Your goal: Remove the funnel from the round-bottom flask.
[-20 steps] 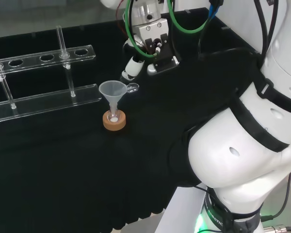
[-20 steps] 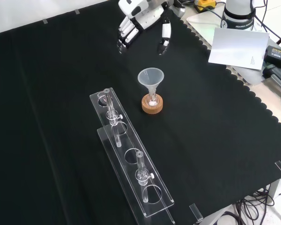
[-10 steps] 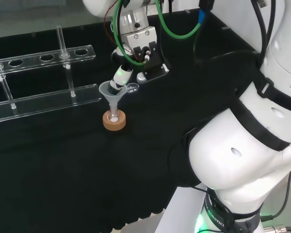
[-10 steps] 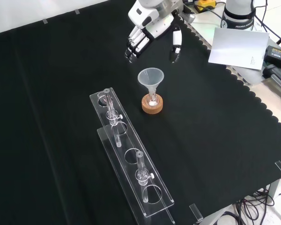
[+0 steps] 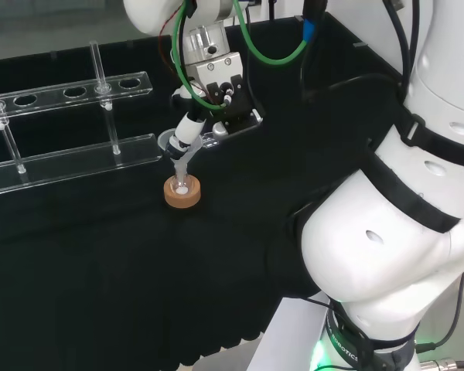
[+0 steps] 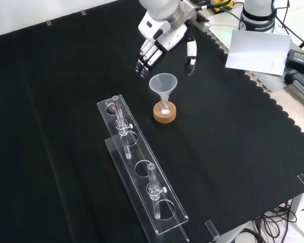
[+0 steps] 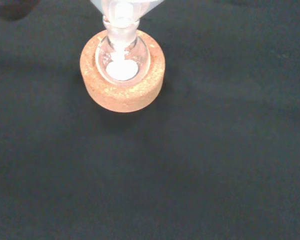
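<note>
Hand (image 6: 159, 38) has descended toward funnel (image 6: 163, 83); fingers spread, straight, holding nothing, thumb and fingers flanking rim. Funnel seated in round-bottom flask (image 7: 123, 57) on cork ring (image 6: 164, 112). Approach near complete; grasp pending.

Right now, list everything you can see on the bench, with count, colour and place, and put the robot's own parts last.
clear plastic funnel: one, clear, seated in the flask's neck, about mid-cloth in the front view.
small round-bottom glass flask: one, clear with something white at its bottom, seated in the cork ring.
cork ring stand: one, tan, on the black cloth under the flask.
clear acrylic tube rack: one, clear, with two glass pieces standing in its holes, below and left of the flask in the front view.
white paper sheet: one, white, off the cloth's edge at upper right in the front view.
black cloth: one, black, covering the bench.
hand: one, black and white, fingers spread, above and behind the funnel in the front view.
</note>
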Robot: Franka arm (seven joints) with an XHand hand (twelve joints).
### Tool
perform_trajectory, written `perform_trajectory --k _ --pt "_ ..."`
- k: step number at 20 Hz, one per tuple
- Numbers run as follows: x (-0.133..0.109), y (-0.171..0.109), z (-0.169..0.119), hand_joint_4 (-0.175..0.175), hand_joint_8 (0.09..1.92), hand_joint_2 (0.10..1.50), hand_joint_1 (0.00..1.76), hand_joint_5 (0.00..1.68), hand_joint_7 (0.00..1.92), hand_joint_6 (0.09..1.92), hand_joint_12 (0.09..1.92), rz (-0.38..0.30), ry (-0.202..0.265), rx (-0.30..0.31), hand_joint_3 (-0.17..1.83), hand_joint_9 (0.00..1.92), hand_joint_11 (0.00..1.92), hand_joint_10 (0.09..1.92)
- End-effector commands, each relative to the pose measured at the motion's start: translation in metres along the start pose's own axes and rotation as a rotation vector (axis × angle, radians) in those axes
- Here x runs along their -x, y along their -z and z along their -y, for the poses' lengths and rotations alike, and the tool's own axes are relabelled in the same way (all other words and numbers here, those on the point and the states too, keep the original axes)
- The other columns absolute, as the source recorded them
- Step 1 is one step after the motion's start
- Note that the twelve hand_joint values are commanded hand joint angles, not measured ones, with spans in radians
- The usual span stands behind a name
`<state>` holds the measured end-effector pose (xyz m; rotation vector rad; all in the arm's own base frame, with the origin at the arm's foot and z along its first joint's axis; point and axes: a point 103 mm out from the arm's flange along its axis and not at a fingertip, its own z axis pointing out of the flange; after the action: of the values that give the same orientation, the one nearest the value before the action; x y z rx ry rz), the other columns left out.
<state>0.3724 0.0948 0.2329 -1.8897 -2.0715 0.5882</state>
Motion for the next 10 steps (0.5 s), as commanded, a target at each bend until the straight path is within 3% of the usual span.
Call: perform_trajectory --k 1,10 --pt "-0.002 -0.003 -0.009 0.038 0.09 0.69 0.58 0.00 0.00 0.09 1.47 -0.007 0.020 -0.007 0.20 0.00 0.24 0.75" --pt "-0.005 -0.008 -0.025 0.039 0.09 0.68 0.59 0.00 0.00 0.09 1.48 0.015 0.037 -0.006 0.19 0.00 0.23 0.72"
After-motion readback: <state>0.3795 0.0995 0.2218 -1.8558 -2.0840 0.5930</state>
